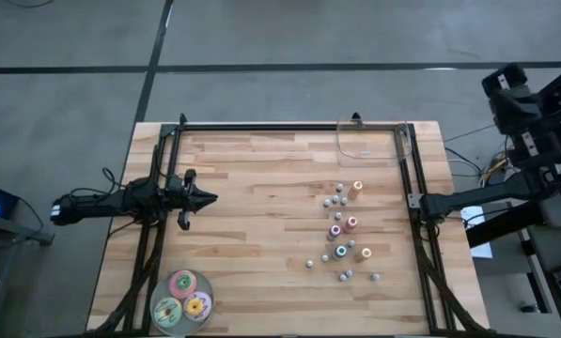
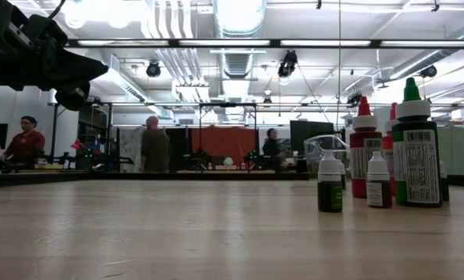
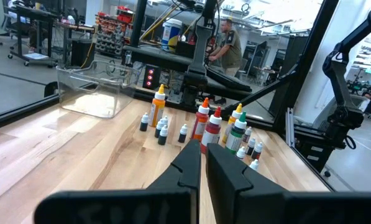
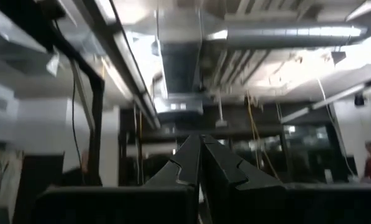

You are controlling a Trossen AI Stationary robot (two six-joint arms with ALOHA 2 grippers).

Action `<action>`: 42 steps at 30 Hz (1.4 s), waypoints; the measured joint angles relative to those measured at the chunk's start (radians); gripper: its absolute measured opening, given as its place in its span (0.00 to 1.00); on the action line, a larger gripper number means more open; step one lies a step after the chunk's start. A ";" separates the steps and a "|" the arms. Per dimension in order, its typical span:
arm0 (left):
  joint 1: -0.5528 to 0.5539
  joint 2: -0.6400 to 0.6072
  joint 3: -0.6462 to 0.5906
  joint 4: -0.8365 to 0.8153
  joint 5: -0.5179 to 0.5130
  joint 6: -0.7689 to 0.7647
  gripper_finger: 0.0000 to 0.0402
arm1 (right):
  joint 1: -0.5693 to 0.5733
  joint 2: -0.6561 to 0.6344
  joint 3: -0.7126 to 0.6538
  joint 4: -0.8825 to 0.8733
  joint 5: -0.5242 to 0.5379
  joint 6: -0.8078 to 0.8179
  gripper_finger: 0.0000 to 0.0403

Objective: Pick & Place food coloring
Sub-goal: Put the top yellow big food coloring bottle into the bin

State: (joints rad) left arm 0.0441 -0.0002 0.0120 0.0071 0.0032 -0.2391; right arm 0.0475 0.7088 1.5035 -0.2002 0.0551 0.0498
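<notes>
About fifteen food coloring bottles (image 1: 342,229) stood loosely clustered on the right half of the wooden table (image 1: 261,178), the exact count hard to fix from above. A clear plastic container (image 1: 369,139) sat at the far edge beyond them, nothing visible inside it. Three flat discs (image 1: 181,298), pink, green and yellow, lay on a round plate at the near-left corner. The left gripper (image 1: 208,198) hovered over the table's left side, jaws closed and empty. The right gripper (image 4: 201,144) was raised off to the right, jaws closed on nothing.

Food coloring (image 1: 343,230) bottles stand upright, clustered (pale-capped) on the table's right.
</notes>
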 joint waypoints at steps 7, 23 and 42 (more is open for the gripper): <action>0.000 0.000 0.000 0.000 0.000 0.000 0.00 | 0.000 0.001 0.008 -0.168 0.001 0.049 0.02; 0.000 0.000 0.000 0.000 0.000 0.000 0.00 | 0.000 0.009 0.008 -0.384 0.001 0.104 0.02; 0.000 0.000 0.000 0.000 0.000 0.000 0.00 | 0.000 0.115 0.008 -0.690 0.000 0.142 0.02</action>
State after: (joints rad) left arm 0.0441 -0.0002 0.0120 0.0071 0.0032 -0.2390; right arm 0.0477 0.8242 1.5116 -0.8899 0.0547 0.1920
